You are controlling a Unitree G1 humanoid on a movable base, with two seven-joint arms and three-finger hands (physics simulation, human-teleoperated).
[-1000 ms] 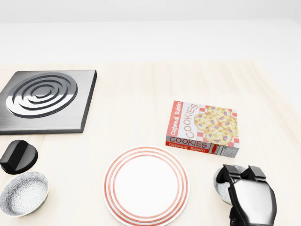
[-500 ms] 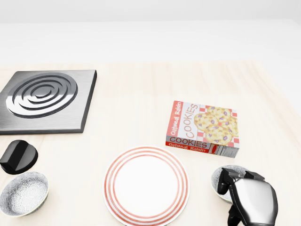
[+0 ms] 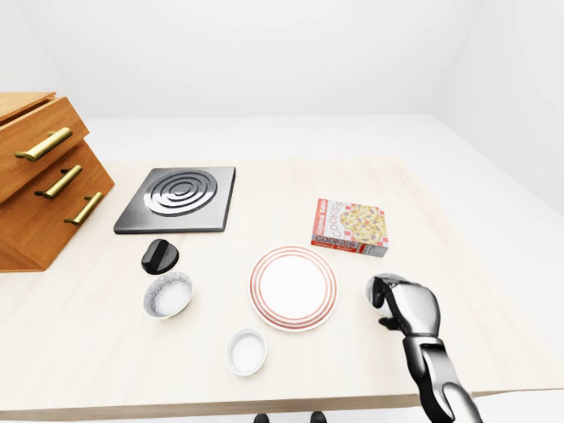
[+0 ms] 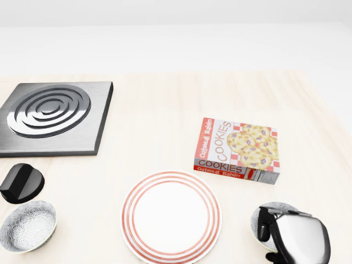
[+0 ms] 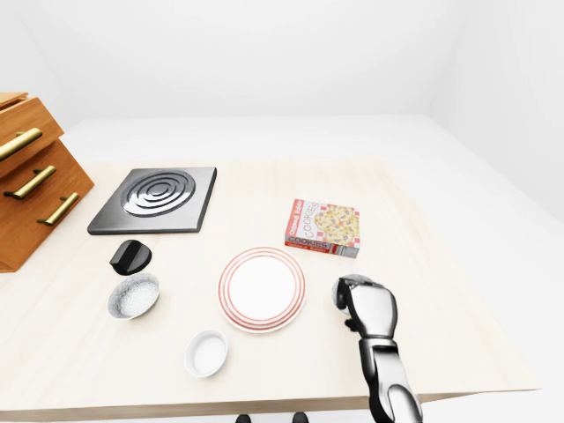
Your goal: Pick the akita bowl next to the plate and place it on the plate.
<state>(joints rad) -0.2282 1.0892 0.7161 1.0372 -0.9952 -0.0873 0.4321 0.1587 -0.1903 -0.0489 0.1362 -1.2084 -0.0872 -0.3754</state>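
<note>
Pale wooden table [image 4: 165, 110] carries everything; right hand [image 4: 294, 234] covers the akita bowl [image 4: 258, 219] at the plate's [image 4: 171, 215] 3 o'clock; whether its fingers are clenched cannot be told; a shallow rim grip risks slipping; cookie box [image 4: 237, 149] stands at 1 to 2 o'clock, near; table edge lies at 6 o'clock.

The plate [image 4: 171, 215] is flanked by 2 bowls: 1 far left [image 4: 27, 226], 1 right [image 4: 263, 217]. The cookie box [image 4: 237, 149] is set above right.
</note>
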